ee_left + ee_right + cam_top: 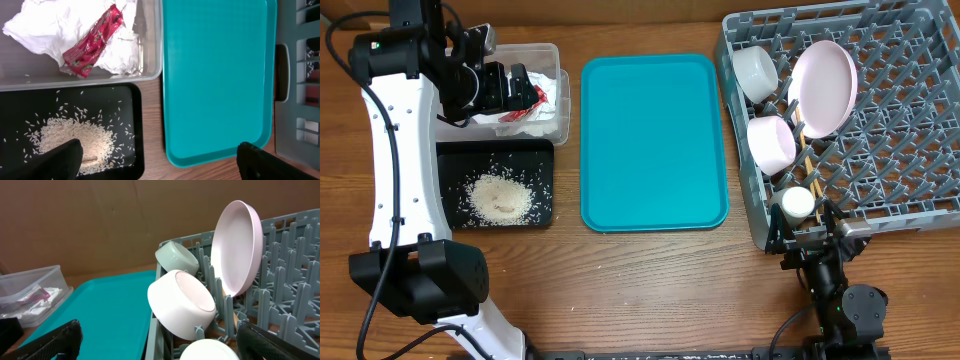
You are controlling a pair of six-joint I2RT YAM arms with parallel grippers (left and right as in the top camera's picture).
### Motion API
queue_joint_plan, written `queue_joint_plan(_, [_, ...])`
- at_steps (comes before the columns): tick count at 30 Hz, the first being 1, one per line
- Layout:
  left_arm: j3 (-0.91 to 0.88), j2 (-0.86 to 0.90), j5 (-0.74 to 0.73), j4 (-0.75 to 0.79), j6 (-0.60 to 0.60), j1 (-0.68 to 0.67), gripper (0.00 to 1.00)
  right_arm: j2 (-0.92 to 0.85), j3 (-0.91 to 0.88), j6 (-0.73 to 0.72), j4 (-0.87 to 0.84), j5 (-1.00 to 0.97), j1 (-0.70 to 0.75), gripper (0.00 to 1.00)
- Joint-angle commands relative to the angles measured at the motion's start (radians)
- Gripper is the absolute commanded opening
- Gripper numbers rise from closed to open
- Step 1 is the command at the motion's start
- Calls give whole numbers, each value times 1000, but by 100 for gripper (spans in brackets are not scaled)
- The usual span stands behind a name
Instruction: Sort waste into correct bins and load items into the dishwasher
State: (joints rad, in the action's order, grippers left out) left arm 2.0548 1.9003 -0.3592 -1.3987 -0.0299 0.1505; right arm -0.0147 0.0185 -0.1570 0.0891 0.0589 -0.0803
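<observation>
The left jaws stand wide apart with nothing between them, their dark fingers (pixel 62 159) at the bottom of the left wrist view. They hang over the clear tub (pixel 548 58) at the far left of the tabletop (pixel 650 290). In the tub the crumpled napkin (pixel 40 27) lies with the red wrapper (pixel 92 42) on top of it. Just beside the tub, on its near side, the black tray (pixel 544 160) holds a heap of rice (pixel 500 196). The teal tray (pixel 655 140) lies in the middle of the tabletop.

The right jaws are also spread wide and grip nothing. They sit at the near edge of the dish rack (pixel 900 130), just beside the cup (pixel 797 203). Beyond it, among the pegs, the near bowl (pixel 772 143) and the far bowl (pixel 755 72) are tipped on their sides. The plate (pixel 823 88) stands on edge, and the chopsticks (pixel 812 180) lie by the near bowl.
</observation>
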Motion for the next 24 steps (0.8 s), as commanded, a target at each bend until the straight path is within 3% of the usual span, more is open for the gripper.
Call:
queue_joint_plan(1, [19, -2, 4, 2, -19, -5, 100, 12, -10, 0, -8, -13, -5, 100])
queue_joint_plan(16, [19, -5, 8, 2, -19, -7, 100, 12, -10, 0, -8, -13, -5, 100])
queue_joint_plan(20, [18, -53, 75, 8, -15, -7, 100, 12, -10, 0, -8, -13, -5, 100])
queue_joint_plan(24, [-70, -172, -8, 169, -16, -18, 100, 12, -10, 0, -8, -13, -5, 100])
